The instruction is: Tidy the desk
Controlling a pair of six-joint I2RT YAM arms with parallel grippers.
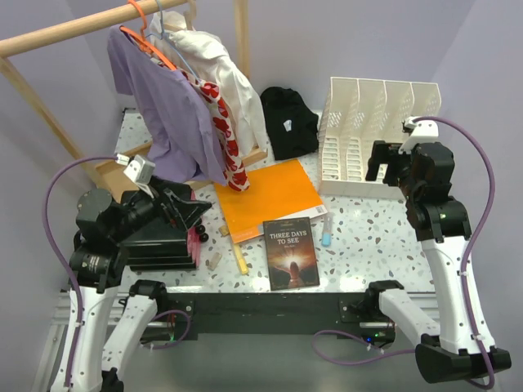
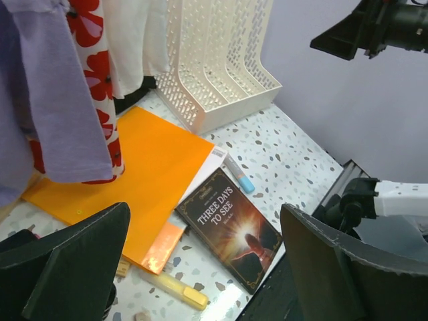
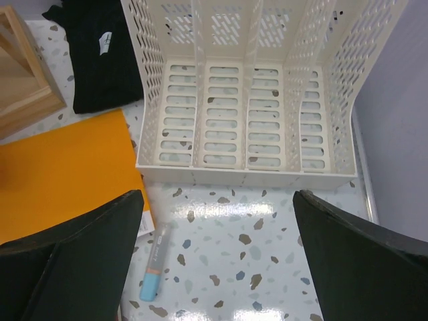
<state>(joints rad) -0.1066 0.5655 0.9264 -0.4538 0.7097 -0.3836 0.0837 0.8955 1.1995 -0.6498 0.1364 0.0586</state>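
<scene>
The desk is a white terrazzo top. On it lie a dark book titled "Three Days to See", an orange folder, a blue-capped marker and a yellow highlighter. My left gripper is open and empty, raised over the desk's left front. In the left wrist view it frames the book and highlighter. My right gripper is open and empty above the white file organizer's front edge. In the right wrist view it hangs over bare desk beside the marker.
A wooden clothes rack with purple, white and floral garments stands at the back left. A black folded garment lies behind the folder. Small clips lie near the highlighter. A black rail runs along the front edge.
</scene>
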